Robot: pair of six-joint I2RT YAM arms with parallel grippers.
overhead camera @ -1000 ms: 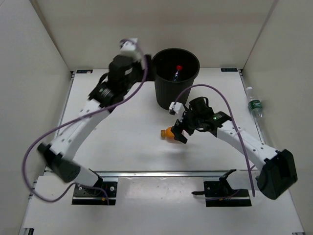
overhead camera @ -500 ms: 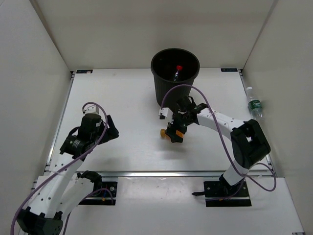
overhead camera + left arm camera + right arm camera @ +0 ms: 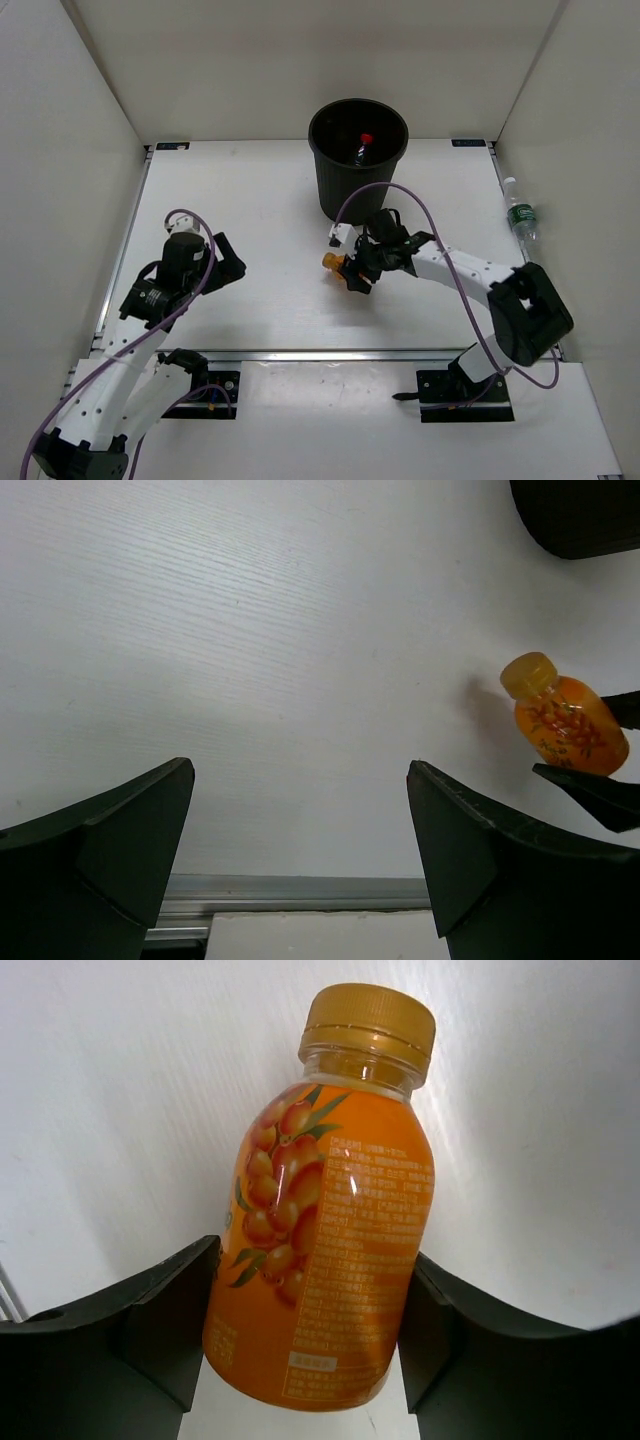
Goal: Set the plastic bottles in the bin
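Observation:
A stubby orange bottle [image 3: 334, 262] with a gold cap is held just above the white table, cap pointing left, in front of the bin [image 3: 345, 195]. My right gripper [image 3: 352, 268] is shut on its body: in the right wrist view the orange bottle [image 3: 325, 1210] fills the gap and both black fingers [image 3: 160, 1310] press its sides. My left gripper [image 3: 232, 262] hovers open and empty at the left; its wrist view shows the orange bottle [image 3: 565, 725] at far right. Inside the bin lies a clear bottle with a red cap [image 3: 365, 140]. A green-label bottle [image 3: 519, 214] lies at the right edge.
The black bin [image 3: 580, 520] stands at the back centre of the table. White walls close the workspace at left, back and right. A metal rail [image 3: 330, 354] runs along the near table edge, between the table and the two arm bases.
My right gripper has closed onto the orange bottle and nudged it slightly left. My left arm swung back from beside the bin to the near left and then stayed put.

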